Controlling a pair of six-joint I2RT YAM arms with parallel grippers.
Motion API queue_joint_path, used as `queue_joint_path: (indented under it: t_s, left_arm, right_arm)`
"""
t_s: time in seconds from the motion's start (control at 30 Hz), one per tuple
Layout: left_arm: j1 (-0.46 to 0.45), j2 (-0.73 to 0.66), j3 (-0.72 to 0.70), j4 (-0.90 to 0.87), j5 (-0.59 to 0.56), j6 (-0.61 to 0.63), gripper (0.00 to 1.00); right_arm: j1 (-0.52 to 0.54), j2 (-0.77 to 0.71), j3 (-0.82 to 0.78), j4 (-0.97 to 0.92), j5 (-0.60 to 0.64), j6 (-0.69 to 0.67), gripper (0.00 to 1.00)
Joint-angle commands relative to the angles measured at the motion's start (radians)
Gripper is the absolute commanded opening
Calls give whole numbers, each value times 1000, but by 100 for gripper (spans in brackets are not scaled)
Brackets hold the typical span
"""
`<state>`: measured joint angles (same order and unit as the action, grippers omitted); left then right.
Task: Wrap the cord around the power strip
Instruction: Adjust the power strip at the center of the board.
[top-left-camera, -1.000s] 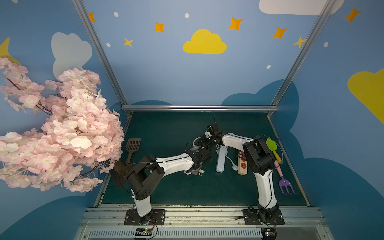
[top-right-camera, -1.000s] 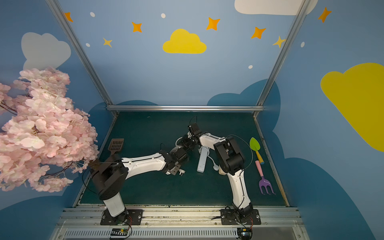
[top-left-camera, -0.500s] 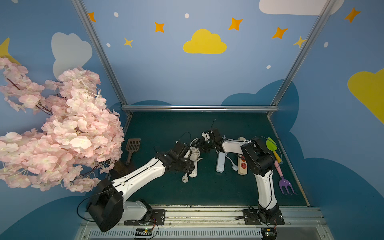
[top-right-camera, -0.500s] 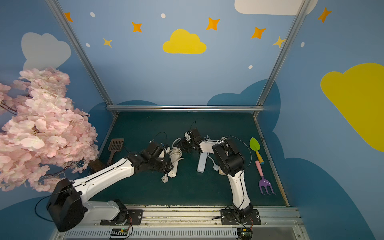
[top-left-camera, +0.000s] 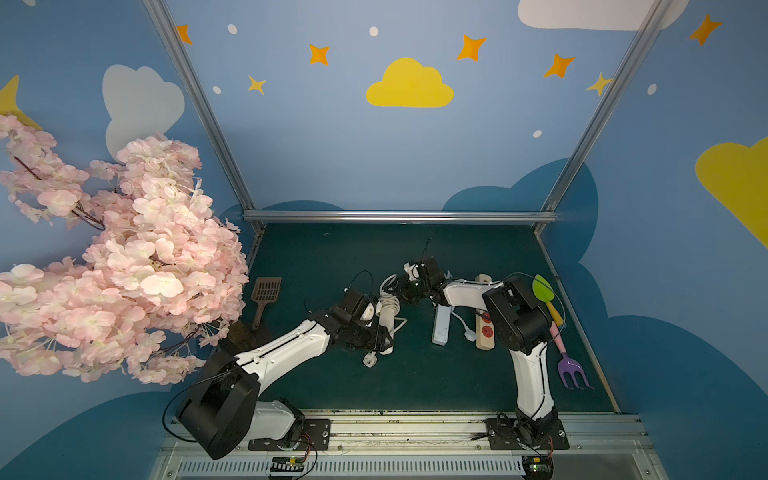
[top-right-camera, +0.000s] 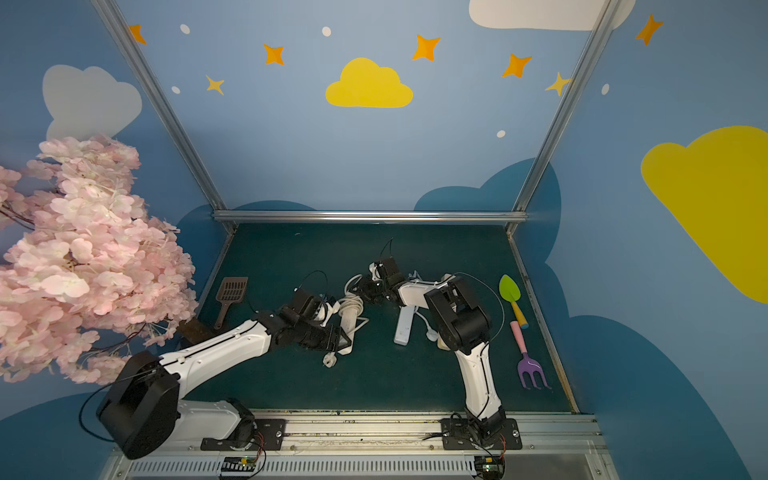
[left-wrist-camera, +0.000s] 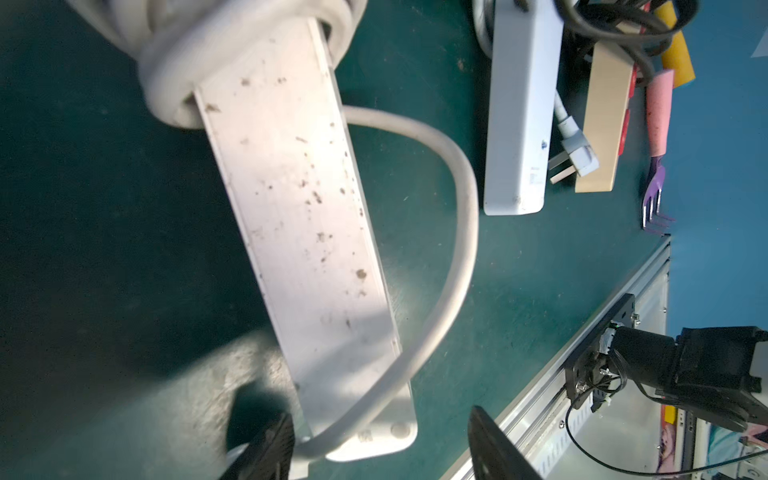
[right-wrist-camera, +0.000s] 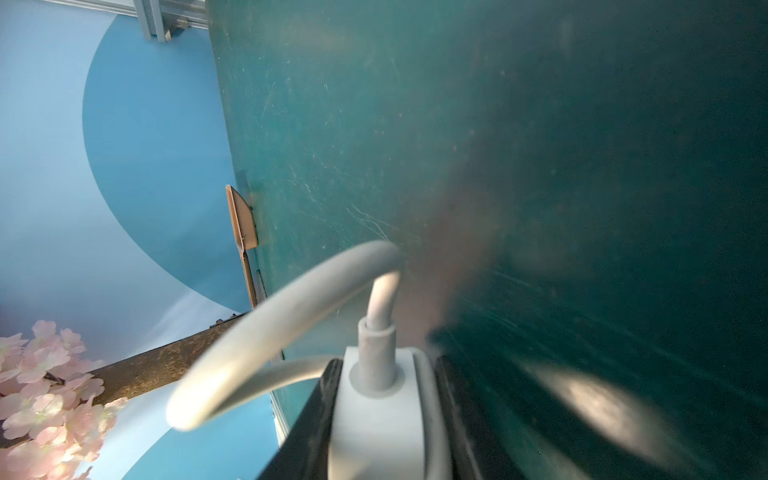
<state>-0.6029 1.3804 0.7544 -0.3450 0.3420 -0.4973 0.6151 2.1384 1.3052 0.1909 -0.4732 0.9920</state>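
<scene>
The white power strip (top-left-camera: 387, 322) lies mid-table, its cord (top-left-camera: 388, 297) coiled round its far half. A loose loop of cord (left-wrist-camera: 459, 199) bows out beside it and ends in the plug (top-left-camera: 369, 360). My right gripper (right-wrist-camera: 384, 419) is shut on the strip's far end, where the cord (right-wrist-camera: 282, 316) comes out. My left gripper (left-wrist-camera: 378, 451) is open, with the strip's near end (left-wrist-camera: 370, 432) and the cord between its fingers (left-wrist-camera: 268, 446). In both top views the left gripper (top-right-camera: 340, 340) is at the near end and the right gripper (top-right-camera: 370, 291) at the far end.
A second white strip (top-left-camera: 441, 326) and a beige strip with red switches (top-left-camera: 485, 332) lie right of centre under the right arm. A green spade (top-left-camera: 543, 291) and a purple rake (top-left-camera: 572, 372) line the right edge. A brown scoop (top-left-camera: 266, 291) and a blossom tree (top-left-camera: 104, 270) stand left.
My left arm has swung its elbow out to the front left, and its gripper has opened and come to the strip's near end. The strip is still mid-table in the right gripper.
</scene>
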Motion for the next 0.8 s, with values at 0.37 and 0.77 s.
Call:
queue_joint_path:
  t_s: [0.37, 0.77]
  left_arm:
    - [-13, 181, 91, -110, -170, 81, 27]
    - [-38, 201, 128, -159, -181, 34, 31]
  right_arm:
    - [0, -90, 58, -211, 136, -180, 49]
    - [-31, -230, 136, -490, 200, -355, 80]
